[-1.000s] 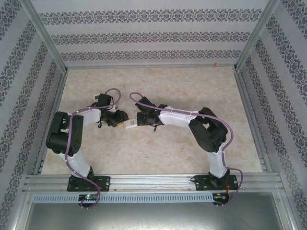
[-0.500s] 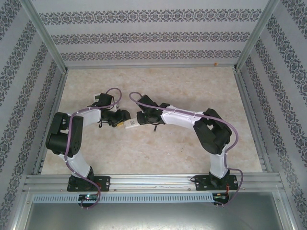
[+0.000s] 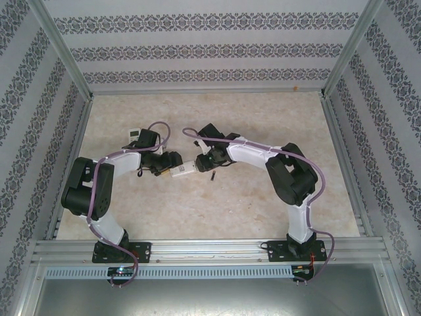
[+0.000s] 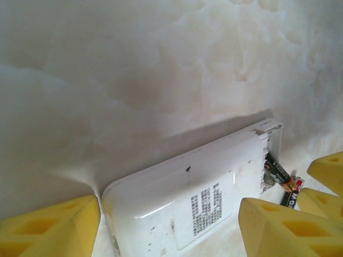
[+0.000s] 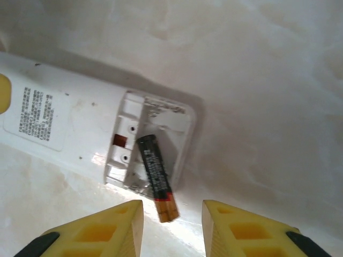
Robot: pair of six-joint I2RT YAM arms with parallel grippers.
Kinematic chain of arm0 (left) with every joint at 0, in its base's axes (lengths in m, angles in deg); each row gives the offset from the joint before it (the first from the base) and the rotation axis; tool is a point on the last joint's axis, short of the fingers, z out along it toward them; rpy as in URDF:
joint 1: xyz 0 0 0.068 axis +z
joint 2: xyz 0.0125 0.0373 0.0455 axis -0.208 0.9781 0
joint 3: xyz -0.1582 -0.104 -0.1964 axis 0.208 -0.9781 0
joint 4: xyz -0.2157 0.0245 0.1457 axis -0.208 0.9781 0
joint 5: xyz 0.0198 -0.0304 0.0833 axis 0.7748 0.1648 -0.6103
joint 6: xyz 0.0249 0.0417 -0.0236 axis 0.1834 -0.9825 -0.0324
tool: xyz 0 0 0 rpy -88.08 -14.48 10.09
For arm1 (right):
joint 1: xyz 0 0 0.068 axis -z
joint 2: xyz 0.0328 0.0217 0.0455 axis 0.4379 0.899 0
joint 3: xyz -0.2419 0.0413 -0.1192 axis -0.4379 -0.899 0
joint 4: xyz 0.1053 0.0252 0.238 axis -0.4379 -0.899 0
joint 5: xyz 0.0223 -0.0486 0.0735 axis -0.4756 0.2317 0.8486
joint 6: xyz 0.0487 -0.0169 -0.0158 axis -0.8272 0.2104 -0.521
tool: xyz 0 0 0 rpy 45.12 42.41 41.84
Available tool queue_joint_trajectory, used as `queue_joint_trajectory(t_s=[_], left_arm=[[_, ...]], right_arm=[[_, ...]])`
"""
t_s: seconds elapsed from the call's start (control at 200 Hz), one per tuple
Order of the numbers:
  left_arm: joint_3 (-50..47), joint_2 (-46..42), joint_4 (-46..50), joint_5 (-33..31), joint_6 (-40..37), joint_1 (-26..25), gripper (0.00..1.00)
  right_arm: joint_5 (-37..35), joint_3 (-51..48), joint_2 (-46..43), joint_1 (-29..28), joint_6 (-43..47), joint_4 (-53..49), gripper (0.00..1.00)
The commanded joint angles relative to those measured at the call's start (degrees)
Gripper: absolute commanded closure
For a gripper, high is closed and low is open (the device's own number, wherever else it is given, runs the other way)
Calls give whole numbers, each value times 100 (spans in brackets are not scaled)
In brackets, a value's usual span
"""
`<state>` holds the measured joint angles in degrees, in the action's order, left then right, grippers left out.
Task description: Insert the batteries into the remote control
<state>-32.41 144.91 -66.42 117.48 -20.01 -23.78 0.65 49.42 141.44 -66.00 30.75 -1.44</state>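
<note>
The pale marbled tabletop [image 3: 263,131] carries the white remote control [image 4: 177,187], lying back-up so its open compartment [image 5: 134,139] faces the cameras. The left hand [image 4: 170,214] is opening, its fingers either side of the remote control. The right hand [image 5: 172,214] hangs spread at the compartment end, gripping nothing, its yellow fingers [image 5: 112,230] either side of the battery's tip. That battery [image 5: 154,174] sits only half home: its dark end points to 11 o'clock inside the bay, and its copper end juts over the rim toward 5 o'clock, so it needs pushing flat. A loose battery [image 3: 213,176] rests on the tabletop at 4 o'clock from the remote's open end. The sticker [image 5: 35,115] bears rows of print too fine to read; the battery's white lettering may be a brand name, but it is blurred.
</note>
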Motion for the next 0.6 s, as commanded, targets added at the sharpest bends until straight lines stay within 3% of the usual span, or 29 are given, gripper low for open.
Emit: queue_joint_trajectory(t_s=[0.0, 0.31, 0.594], left_arm=[[64, 131, 304, -152, -92, -87, 31], [116, 356, 289, -152, -138, -113, 38], [117, 379, 234, -153, -136, -115, 39]], right_arm=[[281, 231, 184, -79, 214, -158, 67], [22, 554, 433, -94, 310, -271, 81], [89, 646, 649, -105, 135, -287, 86]])
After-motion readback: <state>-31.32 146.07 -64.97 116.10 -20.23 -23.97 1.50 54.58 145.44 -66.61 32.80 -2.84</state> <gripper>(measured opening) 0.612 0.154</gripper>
